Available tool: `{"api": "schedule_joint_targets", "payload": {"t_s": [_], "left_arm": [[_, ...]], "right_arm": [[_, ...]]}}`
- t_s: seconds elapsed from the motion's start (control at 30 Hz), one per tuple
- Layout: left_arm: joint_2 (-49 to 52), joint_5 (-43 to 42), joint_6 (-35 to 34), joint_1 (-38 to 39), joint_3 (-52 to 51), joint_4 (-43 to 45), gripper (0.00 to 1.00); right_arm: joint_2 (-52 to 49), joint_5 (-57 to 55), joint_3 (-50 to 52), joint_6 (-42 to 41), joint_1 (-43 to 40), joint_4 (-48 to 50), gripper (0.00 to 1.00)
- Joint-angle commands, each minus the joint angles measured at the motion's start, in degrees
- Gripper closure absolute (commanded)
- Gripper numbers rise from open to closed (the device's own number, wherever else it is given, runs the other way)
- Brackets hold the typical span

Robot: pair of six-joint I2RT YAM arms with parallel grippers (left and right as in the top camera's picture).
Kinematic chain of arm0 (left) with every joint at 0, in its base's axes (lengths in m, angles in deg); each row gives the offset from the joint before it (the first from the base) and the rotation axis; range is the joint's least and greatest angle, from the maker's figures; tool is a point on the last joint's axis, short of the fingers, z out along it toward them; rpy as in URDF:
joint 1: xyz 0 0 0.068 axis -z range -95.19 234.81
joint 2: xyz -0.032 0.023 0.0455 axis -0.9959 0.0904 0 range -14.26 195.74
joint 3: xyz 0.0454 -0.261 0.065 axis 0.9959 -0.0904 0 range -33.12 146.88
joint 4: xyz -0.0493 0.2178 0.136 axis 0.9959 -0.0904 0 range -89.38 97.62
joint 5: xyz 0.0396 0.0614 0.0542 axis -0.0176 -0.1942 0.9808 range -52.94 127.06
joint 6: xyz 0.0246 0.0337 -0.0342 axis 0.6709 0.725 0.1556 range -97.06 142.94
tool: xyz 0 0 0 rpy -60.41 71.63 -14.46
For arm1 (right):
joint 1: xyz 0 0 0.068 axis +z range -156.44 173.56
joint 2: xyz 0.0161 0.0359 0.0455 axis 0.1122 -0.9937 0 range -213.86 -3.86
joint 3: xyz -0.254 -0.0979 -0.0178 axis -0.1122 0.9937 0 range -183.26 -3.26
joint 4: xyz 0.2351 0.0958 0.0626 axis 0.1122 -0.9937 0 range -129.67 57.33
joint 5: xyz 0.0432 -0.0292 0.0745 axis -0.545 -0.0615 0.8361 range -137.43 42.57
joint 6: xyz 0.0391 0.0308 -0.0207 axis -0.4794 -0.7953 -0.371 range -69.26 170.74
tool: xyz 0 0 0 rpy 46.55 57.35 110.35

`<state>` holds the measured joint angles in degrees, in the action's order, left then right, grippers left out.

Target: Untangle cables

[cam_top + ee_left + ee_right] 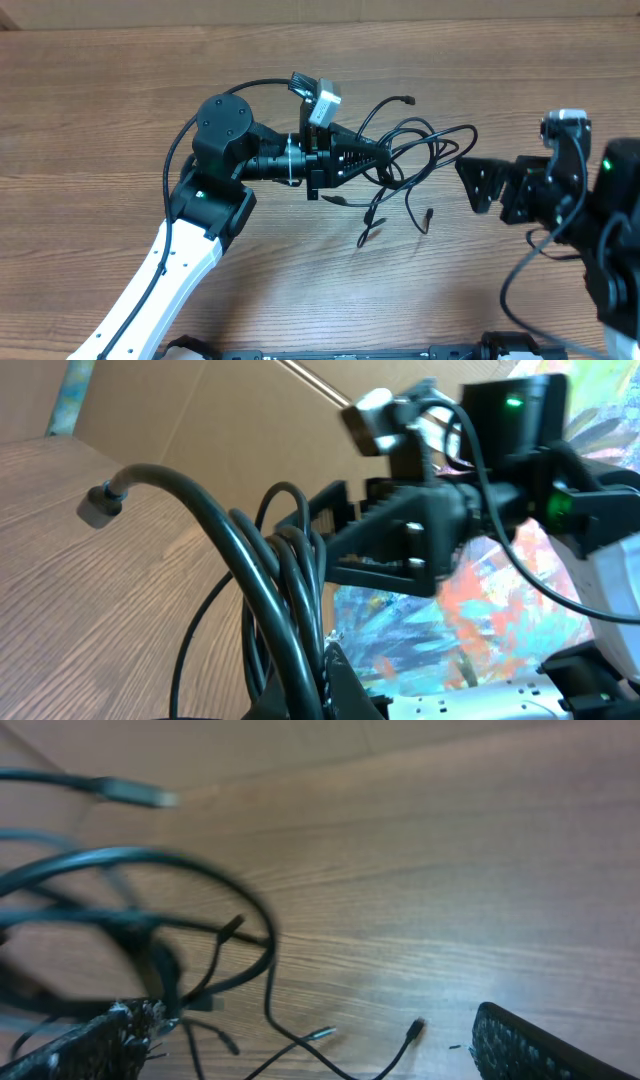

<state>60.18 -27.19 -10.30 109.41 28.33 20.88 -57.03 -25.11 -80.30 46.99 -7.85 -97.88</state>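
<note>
1. The wooden table point(150, 80) filled the overhead view. A cardboard wall point(200, 420) stood along its far edge.
2. I had two arms in view. The left arm point(180, 250) reached in from the lower left and the right arm point(600, 230) from the right side. The left arm's own thick black wire point(180, 145) looped beside its joint, apart from the task's cords.
3. There were two grippers, facing each other across the tangle.
   - The left gripper point(385, 158) was clamped tight on the cables, and its body hid the left part of the tangle from above.
   - The right gripper point(472, 185) had its jaws spread wide and held nothing. It sat near the right edge of the tangle, and I couldn't tell whether it touched a loop.
4. The cables point(420, 150) hung as one knot of thin black loops above the middle of the table, between the two grippers. Some loops were raised at the left gripper and others hung in the air. I couldn't count the separate cords, because they crossed too much.
5. From above I made out at least four loose plug ends:
   - one far plug point(408, 99) toward the cardboard;
   - one near plug point(428, 215);
   - one lower plug point(365, 238);
   - one inner plug point(335, 200), just under the left gripper.
</note>
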Motion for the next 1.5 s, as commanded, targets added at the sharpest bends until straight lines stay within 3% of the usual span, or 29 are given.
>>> {"api": "schedule_joint_targets", "payload": {"t_s": [0.0,0.67,1.17,1.47], "left_arm": [[-0.28,1.27,0.2,-0.57,0.63,0.28,0.96],[-0.28,6.71,-9.51,4.74,0.63,1.16,0.96],[-0.28,9.38,-9.62,8.48,0.63,1.73,0.96],[-0.28,5.07,-12.07,8.87,0.63,3.85,0.96]], "right_arm": [[2.38,1.33,-0.22,2.8,-0.15,0.48,0.0],[0.72,-2.12,-0.22,3.63,-0.17,3.63,0.0],[-2.21,-1.99,-0.22,3.63,-0.17,4.02,0.0],[-4.5,-14.16,-0.22,3.61,-0.17,4.98,0.0]]}}
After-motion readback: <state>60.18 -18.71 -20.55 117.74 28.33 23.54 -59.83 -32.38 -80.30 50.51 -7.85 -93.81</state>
